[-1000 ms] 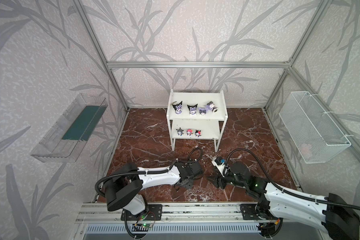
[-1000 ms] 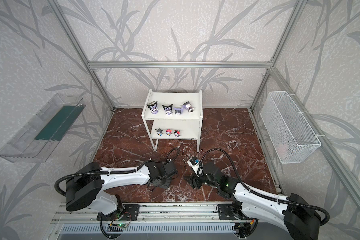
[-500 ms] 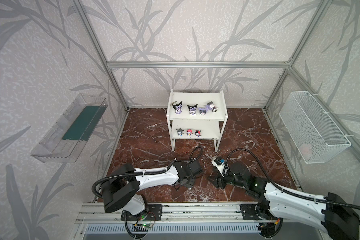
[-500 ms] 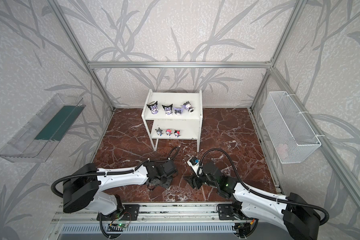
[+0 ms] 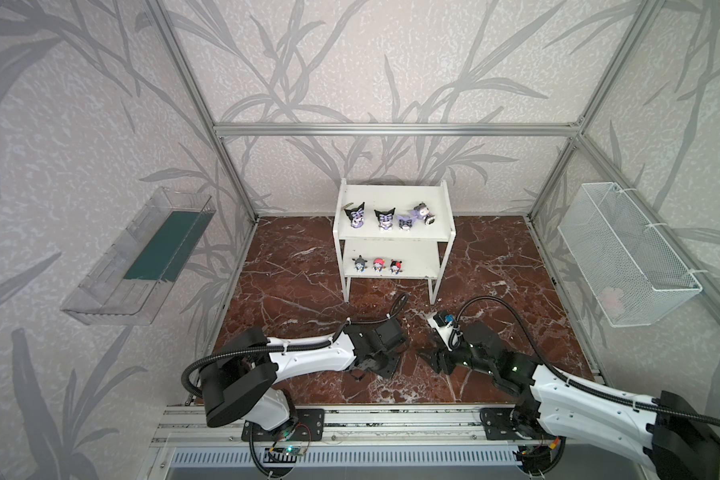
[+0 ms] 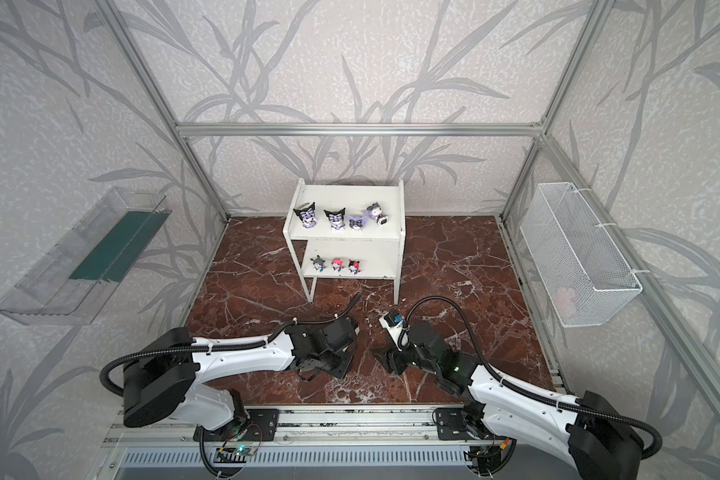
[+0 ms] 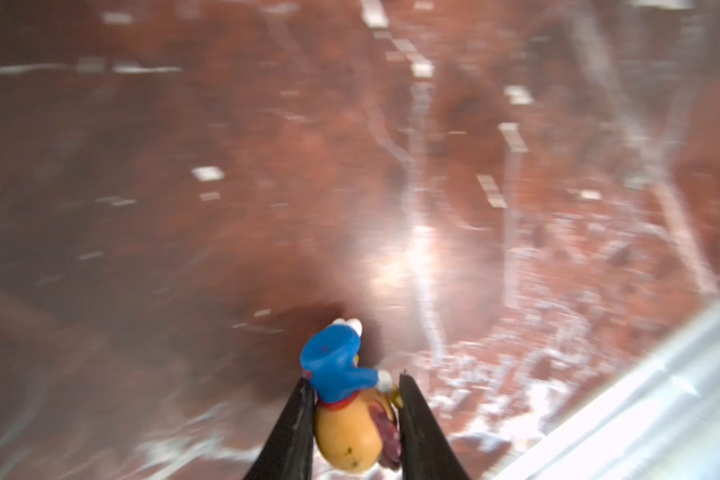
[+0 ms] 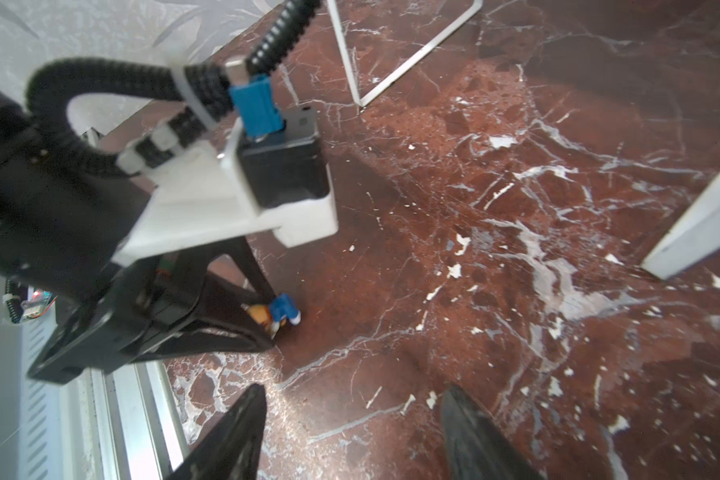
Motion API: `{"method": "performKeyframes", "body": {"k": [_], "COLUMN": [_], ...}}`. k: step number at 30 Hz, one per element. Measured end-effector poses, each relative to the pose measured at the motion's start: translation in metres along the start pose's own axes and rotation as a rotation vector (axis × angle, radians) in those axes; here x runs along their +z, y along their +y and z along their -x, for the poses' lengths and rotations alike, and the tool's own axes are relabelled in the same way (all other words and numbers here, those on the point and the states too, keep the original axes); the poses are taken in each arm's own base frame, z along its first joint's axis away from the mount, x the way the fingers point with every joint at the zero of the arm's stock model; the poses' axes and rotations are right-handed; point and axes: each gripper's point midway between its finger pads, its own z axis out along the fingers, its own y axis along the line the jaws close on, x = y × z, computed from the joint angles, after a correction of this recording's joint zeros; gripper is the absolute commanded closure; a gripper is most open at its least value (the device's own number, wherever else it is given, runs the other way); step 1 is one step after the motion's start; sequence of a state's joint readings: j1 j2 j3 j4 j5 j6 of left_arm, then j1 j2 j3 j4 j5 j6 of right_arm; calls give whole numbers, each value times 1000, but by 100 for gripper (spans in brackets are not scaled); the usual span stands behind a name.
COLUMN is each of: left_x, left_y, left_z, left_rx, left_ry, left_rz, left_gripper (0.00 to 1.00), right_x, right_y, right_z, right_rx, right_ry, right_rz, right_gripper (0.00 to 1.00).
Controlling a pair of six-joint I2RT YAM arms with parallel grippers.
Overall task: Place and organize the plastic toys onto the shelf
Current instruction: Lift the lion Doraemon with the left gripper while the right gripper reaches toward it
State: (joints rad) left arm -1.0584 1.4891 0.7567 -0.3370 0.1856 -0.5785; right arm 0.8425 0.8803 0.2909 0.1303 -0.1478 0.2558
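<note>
– Since a second earlier the left gripper had drawn its jaws in. On what?

– On the orange-headed figurine. Both jaws pinched its head, and its blue body stuck out past the tips, low over the red marble tabletop. Whether it touched the marble I couldn't tell.

– Where was that against the shelf?

– In both top views the shelf stood at 12 o'clock on the tabletop. The left gripper lay at its 6 o'clock, well apart, near the front edge.

– And the right gripper?

– At 3 o'clock of the left one, near it, jaws spread over bare marble.

– What sat on the shelf?

– Four larger figurines in a row on the top board, and three smaller figurines in a row on the lower board.
</note>
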Motion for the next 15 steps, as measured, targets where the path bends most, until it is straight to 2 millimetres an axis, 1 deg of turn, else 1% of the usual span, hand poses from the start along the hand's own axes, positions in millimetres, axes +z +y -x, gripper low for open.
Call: {"method": "performKeyframes", "body": {"k": [1,3,5,7,9,12,13,15], "left_x": [1,5,8,13,19,26,26,27], "left_y": [-10,-38,-58,-68,-69,-59,-55,-46], "left_z": [2,11,18,22,20,19,18,16], "left_rx": [4,11,7,2,-6,-31,-40,-53], "left_ry": [-1,-17,-29,-32,-17,-1,1,-2], "left_rz": [-51,-200,-306,-370,-380,-358,-348,-321], "left_gripper": [75,75,75,75,75,78,77,72], "right_x": [-2,-7,-12,-17,-21,-23,-24,-24], "right_y": [-4,-13,-22,-27,-30,-30,-30,-31], "right_z": [1,3,5,8,10,7,5,1], "right_rx": [12,37,68,90,103,111,112,116], "right_ry": [-4,-13,-24,-39,-50,-41,-35,-18], "right_rz": [-12,-48,-76,-92,-105,-109,-111,-115], "right_gripper": [33,33,33,33,33,33,33,33]}}
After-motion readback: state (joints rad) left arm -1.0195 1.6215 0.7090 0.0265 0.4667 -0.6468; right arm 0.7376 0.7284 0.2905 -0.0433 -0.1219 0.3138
